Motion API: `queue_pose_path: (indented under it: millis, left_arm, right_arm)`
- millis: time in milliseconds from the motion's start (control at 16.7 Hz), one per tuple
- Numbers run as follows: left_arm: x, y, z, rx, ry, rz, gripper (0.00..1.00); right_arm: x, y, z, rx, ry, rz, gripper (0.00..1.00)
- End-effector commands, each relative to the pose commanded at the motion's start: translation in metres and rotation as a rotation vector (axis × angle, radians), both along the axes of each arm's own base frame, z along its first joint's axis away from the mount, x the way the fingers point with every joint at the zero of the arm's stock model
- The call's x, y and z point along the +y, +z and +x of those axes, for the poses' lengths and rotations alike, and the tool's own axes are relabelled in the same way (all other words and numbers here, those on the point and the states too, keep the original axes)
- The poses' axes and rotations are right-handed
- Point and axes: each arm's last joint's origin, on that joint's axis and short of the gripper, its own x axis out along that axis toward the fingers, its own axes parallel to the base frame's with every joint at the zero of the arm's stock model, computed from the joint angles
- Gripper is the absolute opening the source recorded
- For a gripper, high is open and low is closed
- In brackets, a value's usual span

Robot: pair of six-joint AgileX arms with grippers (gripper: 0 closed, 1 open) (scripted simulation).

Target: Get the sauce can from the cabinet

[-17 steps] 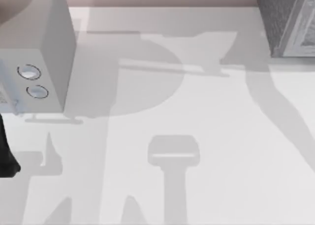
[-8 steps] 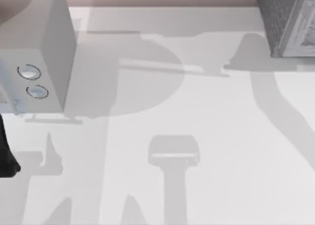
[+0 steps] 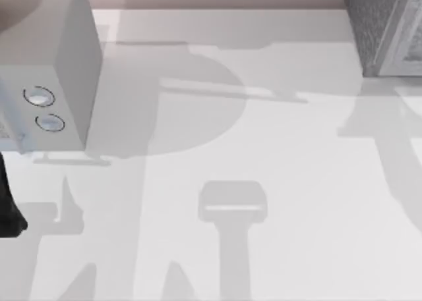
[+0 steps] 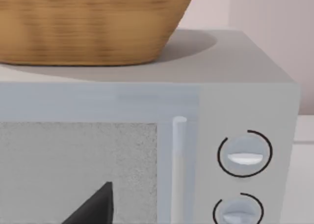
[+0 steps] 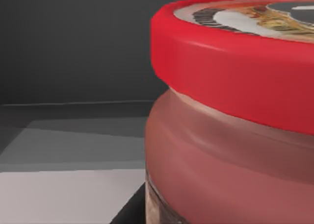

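The sauce can [image 5: 235,136] looms very close in the right wrist view, with a red rim, a reddish side and a printed top. Behind it are a pale floor and a dark walled space, the inside of the cabinet [image 5: 73,47]. From above, the cabinet [image 3: 386,27] is a dark grey speckled box at the table's far right corner. My right arm's shadow lies on the table in front of it. My left arm [image 3: 10,209] is parked at the left edge.
A pale grey box with two round dials [image 3: 46,64] stands at the far left, and a woven basket [image 4: 93,23] rests on its top. The white table [image 3: 264,149] stretches between the box and the cabinet.
The right arm's shadow beside the cabinet has slid to the right and toward the table's near side. The left arm has not moved.
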Motion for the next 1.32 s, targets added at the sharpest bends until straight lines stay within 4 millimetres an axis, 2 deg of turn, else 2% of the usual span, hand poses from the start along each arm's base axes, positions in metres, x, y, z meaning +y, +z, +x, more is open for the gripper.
queue_pose_path:
  millis: [180, 600, 780, 900, 1020, 1320]
  left_arm:
    - [0.000, 0.000, 0.000, 0.000, 0.000, 0.000, 1.00]
    - [0.000, 0.000, 0.000, 0.000, 0.000, 0.000, 1.00]
    - [0.000, 0.000, 0.000, 0.000, 0.000, 0.000, 1.00]
    - [0.000, 0.000, 0.000, 0.000, 0.000, 0.000, 1.00]
    - [0.000, 0.000, 0.000, 0.000, 0.000, 0.000, 1.00]
    - [0.000, 0.000, 0.000, 0.000, 0.000, 0.000, 1.00]
  right_arm:
    - [-0.013, -0.064, -0.011, 0.020, -0.002, -0.016, 0.00]
    - [-0.030, -0.248, -0.006, 0.089, -0.001, -0.040, 0.00]
    - [-0.037, -0.306, -0.002, 0.086, 0.001, -0.037, 0.00]
    - [-0.040, -0.331, 0.001, 0.080, 0.001, -0.036, 0.00]
    - [-0.043, -0.346, 0.003, 0.076, 0.001, -0.036, 0.00]
    - [-0.044, -0.351, 0.003, 0.076, 0.000, -0.036, 0.00]
